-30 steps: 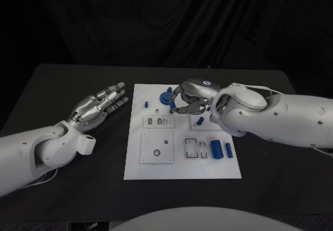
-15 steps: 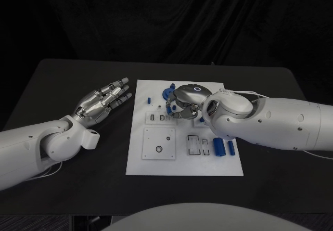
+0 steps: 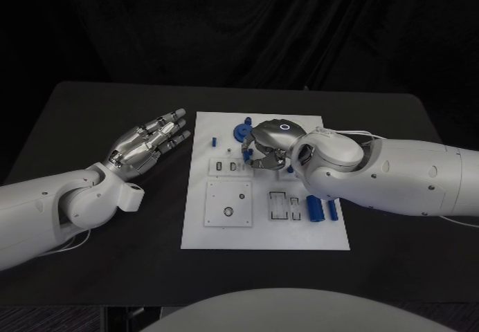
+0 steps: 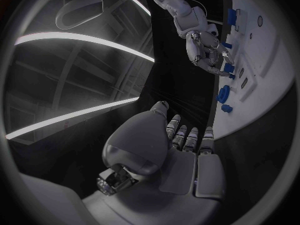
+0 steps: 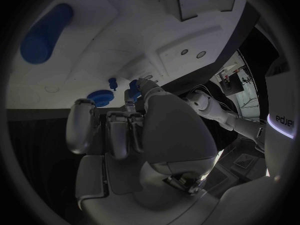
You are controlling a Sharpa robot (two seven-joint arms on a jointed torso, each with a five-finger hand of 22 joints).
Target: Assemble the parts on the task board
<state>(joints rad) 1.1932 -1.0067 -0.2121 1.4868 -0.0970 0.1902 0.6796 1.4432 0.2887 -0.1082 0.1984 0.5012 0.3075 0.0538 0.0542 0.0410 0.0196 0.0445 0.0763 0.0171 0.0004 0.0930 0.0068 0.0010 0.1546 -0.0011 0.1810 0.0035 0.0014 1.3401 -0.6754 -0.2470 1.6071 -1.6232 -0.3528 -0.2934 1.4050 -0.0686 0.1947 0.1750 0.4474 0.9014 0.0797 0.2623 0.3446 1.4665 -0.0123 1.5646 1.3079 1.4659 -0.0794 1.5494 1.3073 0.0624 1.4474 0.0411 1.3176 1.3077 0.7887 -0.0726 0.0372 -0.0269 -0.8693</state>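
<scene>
Starting at the right hand [image 3: 261,149]: fingers curled downward over the 12 o'clock half of the board [image 3: 264,232], tips meeting a small blue part [image 4: 229,68] in the left wrist view. Cannot tell whether pinched or merely touched, so the grasp is left undecided.

Just off that hand toward 10 o'clock: a blue gear [image 3: 239,133] standing on the board, and further toward 9 o'clock a small peg [image 3: 212,144], apart from both hand and gear.

Toward 5 o'clock from the hand, past the forearm: 2 blue cylinders [image 3: 312,208] lying side by side, loose on the plate, beside a row of slots [image 3: 275,207] that look unfilled.

Off the board at 9 o'clock: the left hand [image 3: 148,143], released, fingers straight and spread, holding nothing, above the black table.

Judging by this, early to middle of the job: perhaps the gear seated, 1 part being worked now, the 2 cylinders and the peg yet to be placed, several recesses apparently open.
</scene>
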